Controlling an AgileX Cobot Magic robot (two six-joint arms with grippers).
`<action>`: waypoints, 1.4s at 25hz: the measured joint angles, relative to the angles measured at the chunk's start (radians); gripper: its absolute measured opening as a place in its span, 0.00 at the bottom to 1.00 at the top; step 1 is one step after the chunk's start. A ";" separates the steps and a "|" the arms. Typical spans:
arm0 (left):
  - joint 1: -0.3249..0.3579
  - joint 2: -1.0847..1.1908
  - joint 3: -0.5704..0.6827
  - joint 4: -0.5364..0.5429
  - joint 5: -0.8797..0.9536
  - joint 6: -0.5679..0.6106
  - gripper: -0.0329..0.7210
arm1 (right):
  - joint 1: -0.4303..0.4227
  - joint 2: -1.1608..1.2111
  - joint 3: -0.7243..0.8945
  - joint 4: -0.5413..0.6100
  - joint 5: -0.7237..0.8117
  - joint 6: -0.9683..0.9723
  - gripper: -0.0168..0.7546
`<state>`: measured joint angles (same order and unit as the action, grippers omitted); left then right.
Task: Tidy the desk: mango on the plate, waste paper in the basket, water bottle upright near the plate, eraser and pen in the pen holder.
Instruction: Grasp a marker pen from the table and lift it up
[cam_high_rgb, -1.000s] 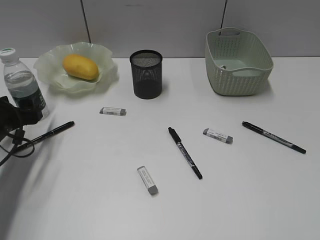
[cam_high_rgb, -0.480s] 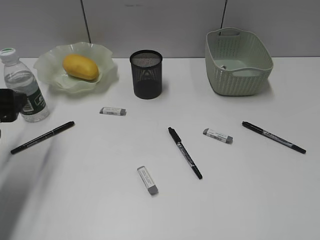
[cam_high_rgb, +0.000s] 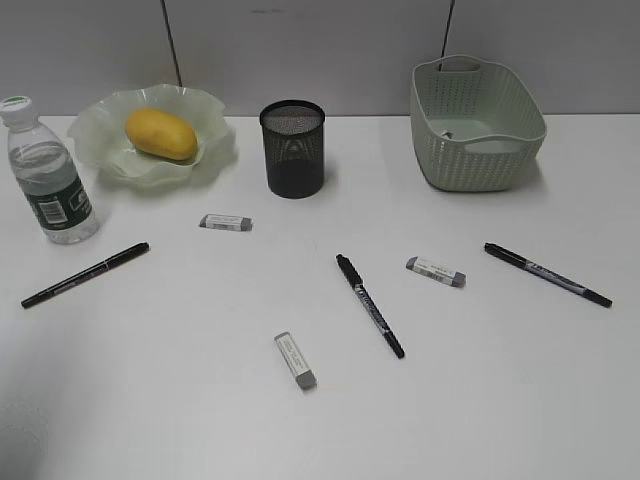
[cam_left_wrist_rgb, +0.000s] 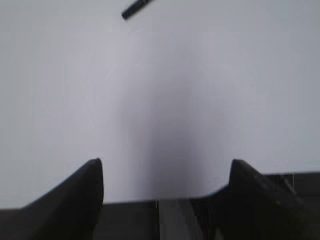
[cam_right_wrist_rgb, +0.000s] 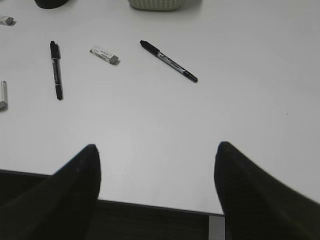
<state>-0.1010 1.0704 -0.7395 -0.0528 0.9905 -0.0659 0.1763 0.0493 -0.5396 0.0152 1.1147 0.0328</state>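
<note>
Left pincer (cam_left_wrist_rgb: 162, 175): black fingers spread apart over bare white desk, holding nothing; it has pulled back out of the exterior view, where a second ago it was at the bottle
Right pincer (cam_right_wrist_rgb: 157, 162): fingers likewise apart and empty, hanging over the near edge of the desk
Clear plastic water bottle with white cap and dark green label (cam_high_rgb: 48, 172): upright on its own, just beside the plate; released, so this step looks finished
Smooth yellow-orange mango (cam_high_rgb: 160, 134): lying in the pale green ruffled translucent plate (cam_high_rgb: 100, 115); done
Pale green woven-look plastic basket (cam_high_rgb: 478, 125): at the back right; a small pale scrap seems to lie inside, too small to be sure it is the waste paper
Black mesh cylindrical pen holder (cam_high_rgb: 293, 150): between plate and basket; I see nothing in it
Three black pens: left (cam_high_rgb: 85, 274), middle (cam_high_rgb: 369, 305), right (cam_high_rgb: 547, 273), all flat on the broad white desk (cam_high_rgb: 180, 400)
Three grey-white erasers: (cam_high_rgb: 226, 222), (cam_high_rgb: 296, 361), (cam_high_rgb: 436, 271), all loose
Likely next: pens and erasers into the holder; the left pen lies nearest the left pincer
</note>
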 joint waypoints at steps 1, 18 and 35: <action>0.000 -0.026 -0.002 -0.011 0.044 0.004 0.82 | 0.000 0.000 0.000 -0.001 0.000 0.000 0.75; 0.000 -0.705 0.002 -0.023 0.212 0.052 0.81 | 0.000 0.000 0.000 -0.003 0.000 0.000 0.75; 0.000 -1.056 0.162 -0.013 0.222 0.066 0.77 | 0.000 0.000 0.000 -0.003 -0.004 0.000 0.75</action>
<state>-0.1010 0.0147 -0.5772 -0.0654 1.2126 0.0000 0.1763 0.0493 -0.5396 0.0121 1.1102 0.0328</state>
